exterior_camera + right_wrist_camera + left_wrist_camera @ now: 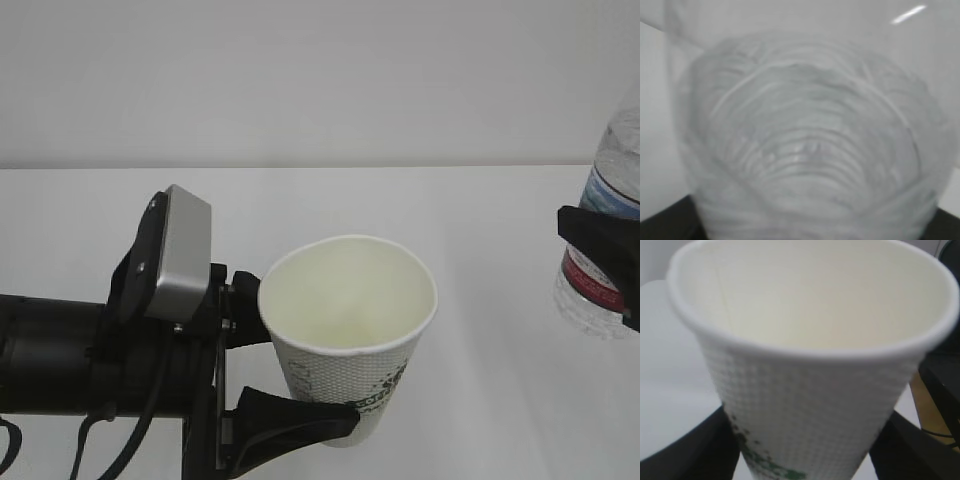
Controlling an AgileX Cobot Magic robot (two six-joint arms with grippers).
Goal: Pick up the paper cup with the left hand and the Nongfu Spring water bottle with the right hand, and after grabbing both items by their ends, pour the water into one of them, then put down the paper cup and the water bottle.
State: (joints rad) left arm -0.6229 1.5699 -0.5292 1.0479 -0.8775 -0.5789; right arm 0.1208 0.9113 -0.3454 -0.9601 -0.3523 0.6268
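the left hand [300,375] has its two black fingers closed around the lower part of the paper cup [348,335], one finger behind the wall and one in front near the base. the cup is upright, mouth open toward the camera, and its cream inside looks dry (no pool shows in either the exterior or the left wrist view). at the far right edge, the right hand [597,265] clamps the nongfu spring water bottle [603,240] across its red-and-white label; the right wrist view is filled with the ribbed clear plastic, dark finger tips at both lower corners. the bottle's neck is out of frame, so whether it is capped cannot be told.

bottle and cup are well apart over the white table [480,200]. the pour looks not yet begun. the risks, as i judge them: the thin paper wall may buckle under the squeeze, the cup may slip in a low grip once water adds weight, and a stream tipped before the mouths line up would land on the table.
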